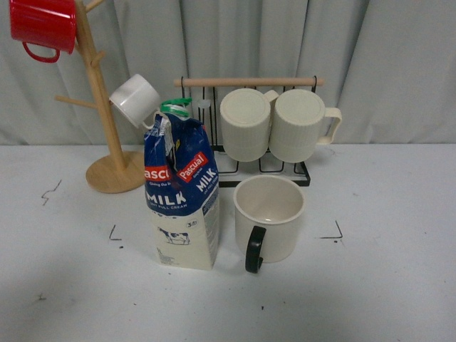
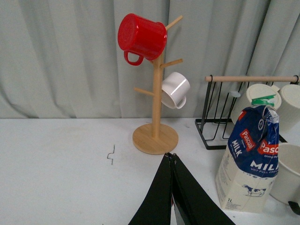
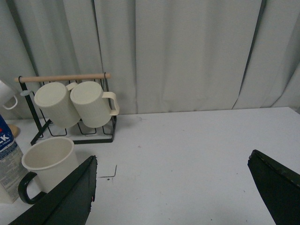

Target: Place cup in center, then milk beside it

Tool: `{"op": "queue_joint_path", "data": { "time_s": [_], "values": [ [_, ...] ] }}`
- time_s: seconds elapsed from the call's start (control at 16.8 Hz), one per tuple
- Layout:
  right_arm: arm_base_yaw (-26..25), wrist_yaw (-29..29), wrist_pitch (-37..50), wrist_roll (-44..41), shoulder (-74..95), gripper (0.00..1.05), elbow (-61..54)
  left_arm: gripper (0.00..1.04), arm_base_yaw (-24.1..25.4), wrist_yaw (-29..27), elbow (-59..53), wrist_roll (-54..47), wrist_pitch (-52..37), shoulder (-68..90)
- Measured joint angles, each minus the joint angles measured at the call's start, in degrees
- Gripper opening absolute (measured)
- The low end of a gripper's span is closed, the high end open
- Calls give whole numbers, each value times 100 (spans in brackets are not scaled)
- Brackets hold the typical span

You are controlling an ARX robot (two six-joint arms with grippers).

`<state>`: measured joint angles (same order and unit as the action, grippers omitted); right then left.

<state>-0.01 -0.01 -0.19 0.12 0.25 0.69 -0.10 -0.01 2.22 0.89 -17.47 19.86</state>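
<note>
The cup (image 1: 269, 216), a smooth cream-white mug with a black handle turned toward me, stands upright in the middle of the white table. The milk (image 1: 181, 194), a blue-topped carton with a green cap, stands upright just left of it, nearly touching. In the left wrist view the milk (image 2: 248, 161) and a sliver of the cup (image 2: 288, 173) lie beyond and to one side of my left gripper (image 2: 171, 157), which is shut and empty. My right gripper (image 3: 171, 161) is open over bare table, holding nothing, with the cup (image 3: 49, 164) off beside one finger. Neither arm shows in the front view.
A black wire rack (image 1: 285, 171) with a wooden bar holds two ribbed cream mugs (image 1: 274, 125) behind the cup. A wooden mug tree (image 1: 107, 142) at back left carries a red mug (image 1: 43, 25) and a small white mug (image 1: 134, 100). Grey curtains close the back.
</note>
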Motion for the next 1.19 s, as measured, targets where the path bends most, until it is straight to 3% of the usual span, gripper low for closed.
{"op": "queue_joint_path", "data": {
  "time_s": [0.59, 0.65, 0.95, 1.19],
  "values": [
    [0, 0, 0, 2, 0, 98, 0, 2, 0, 0, -160, 0, 796, -1029],
    [0, 2, -2, 0, 0, 98, 0, 2, 0, 20, -155, -4, 1773, -1681],
    [0, 0, 2, 0, 0, 98, 0, 2, 0, 0, -157, -2, 1775, -1939],
    [0, 0, 0, 0, 0, 98, 0, 38, 0, -2, -157, -4, 1768, -1939]
  ]
}}
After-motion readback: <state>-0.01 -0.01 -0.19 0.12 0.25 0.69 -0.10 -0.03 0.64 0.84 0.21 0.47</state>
